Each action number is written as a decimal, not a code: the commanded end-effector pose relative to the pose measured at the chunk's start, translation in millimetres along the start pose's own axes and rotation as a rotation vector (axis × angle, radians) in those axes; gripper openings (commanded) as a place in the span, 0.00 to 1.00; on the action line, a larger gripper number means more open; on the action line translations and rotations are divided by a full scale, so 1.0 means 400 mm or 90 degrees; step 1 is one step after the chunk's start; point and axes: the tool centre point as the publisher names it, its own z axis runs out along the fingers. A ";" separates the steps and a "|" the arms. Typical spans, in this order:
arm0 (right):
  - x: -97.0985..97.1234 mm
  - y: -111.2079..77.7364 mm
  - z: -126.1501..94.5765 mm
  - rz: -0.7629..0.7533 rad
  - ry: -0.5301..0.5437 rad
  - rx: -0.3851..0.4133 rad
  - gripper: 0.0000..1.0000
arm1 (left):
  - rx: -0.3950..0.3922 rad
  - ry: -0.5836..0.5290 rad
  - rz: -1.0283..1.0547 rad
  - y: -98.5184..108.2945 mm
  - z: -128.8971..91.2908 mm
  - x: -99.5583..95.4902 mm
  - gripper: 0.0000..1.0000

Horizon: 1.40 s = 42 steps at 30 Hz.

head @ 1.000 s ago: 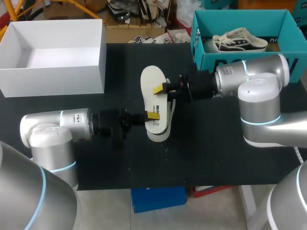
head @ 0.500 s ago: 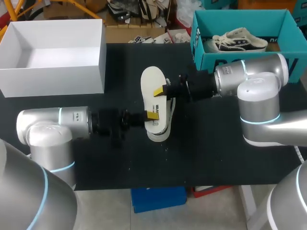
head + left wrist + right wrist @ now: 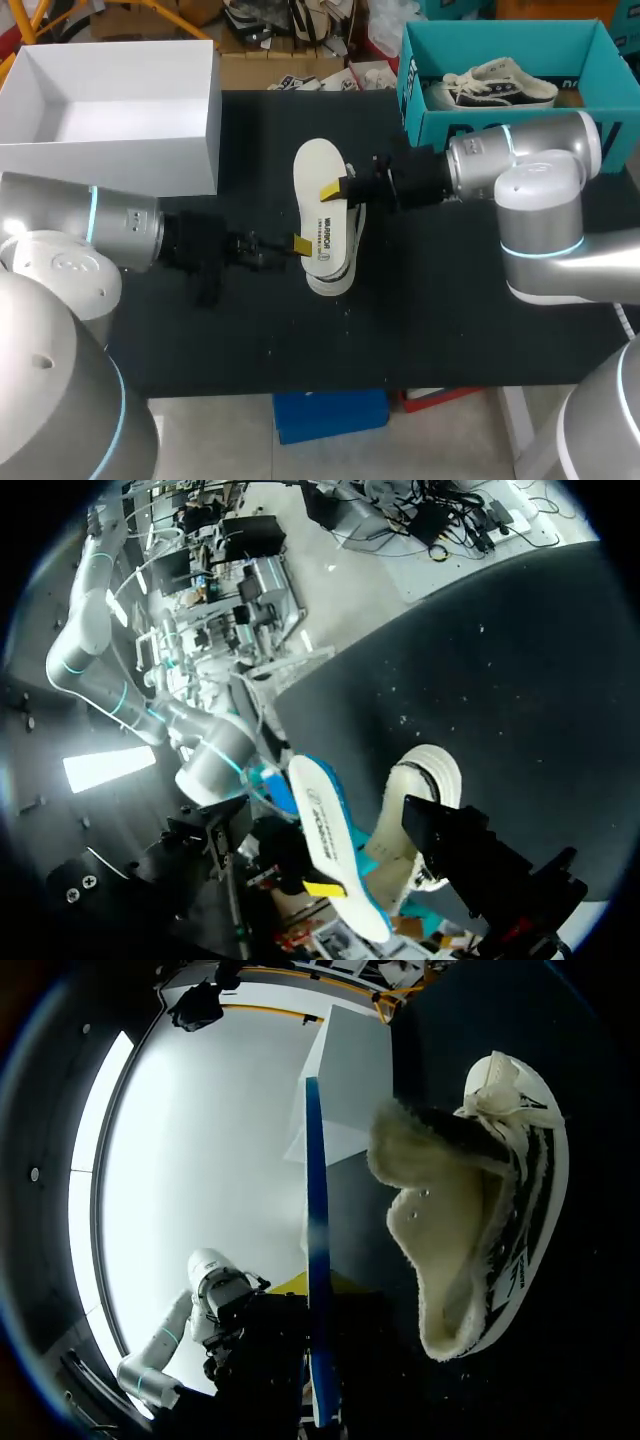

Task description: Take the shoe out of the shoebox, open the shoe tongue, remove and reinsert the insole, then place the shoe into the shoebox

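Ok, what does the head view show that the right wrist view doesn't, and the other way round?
Only the head view shows the teal box with a second shoe lying in it, and the flat white top face of the insole. Only the right wrist view shows the fleecy lining inside the open shoe and the insole edge-on, with its blue underside. Both show the insole held in the right gripper above the shoe, the white box and the black table.
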 end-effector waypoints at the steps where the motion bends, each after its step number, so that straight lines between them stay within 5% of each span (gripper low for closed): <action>1: -0.001 0.000 0.003 0.000 0.000 -0.001 0.00 | 0.096 0.409 0.167 0.018 -0.005 -0.028 1.00; 6: -0.001 0.000 0.003 0.000 0.000 -0.001 0.00 | 0.095 0.478 0.197 0.043 0.019 -0.063 1.00; 21: -0.001 0.000 0.003 0.000 0.000 -0.001 0.00 | 0.095 0.478 0.197 0.043 0.019 -0.063 1.00; 29: -0.001 0.000 0.003 0.000 0.000 -0.001 0.00 | 0.168 0.602 -0.062 0.091 0.067 -0.063 1.00; 42: -0.001 0.000 0.003 0.000 0.000 -0.001 0.00 | 0.183 0.703 -0.120 0.106 0.063 -0.089 1.00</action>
